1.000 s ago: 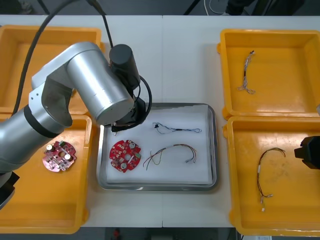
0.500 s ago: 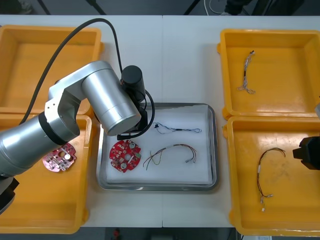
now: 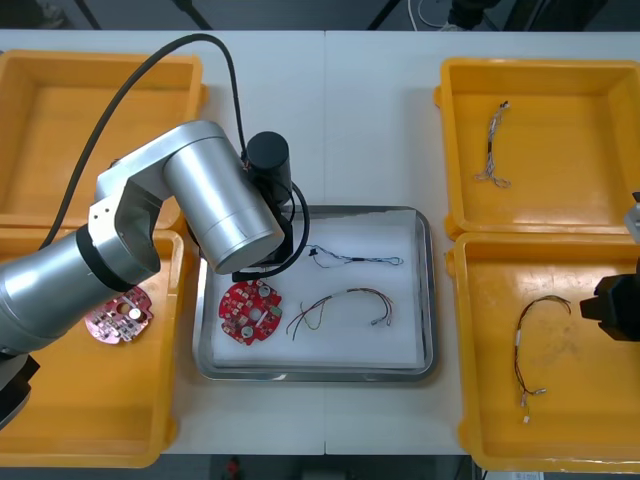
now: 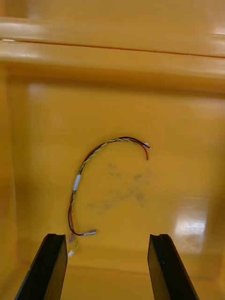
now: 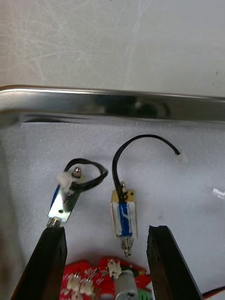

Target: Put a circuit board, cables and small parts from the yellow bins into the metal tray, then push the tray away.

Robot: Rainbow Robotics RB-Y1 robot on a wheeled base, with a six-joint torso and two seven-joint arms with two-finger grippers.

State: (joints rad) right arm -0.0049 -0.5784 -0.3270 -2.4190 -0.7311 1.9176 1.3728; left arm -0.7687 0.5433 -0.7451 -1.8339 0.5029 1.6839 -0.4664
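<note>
The left gripper [image 5: 105, 228] is held low over the upper left corner of the tray [image 3: 430, 300], fingers spread. Two small metal parts [image 5: 124, 218] lie free on its white inside, just beyond the fingertips. This is judged a release, placed so the parts rest clear of the board [image 3: 248, 311] and the cables [image 3: 345, 303] at frame centre. The right gripper [image 4: 107, 236], likewise spread and empty, is poised at the right edge over a bin [image 3: 500, 430]. It is only waiting near a red and yellow cable [image 4: 93, 164].
</note>
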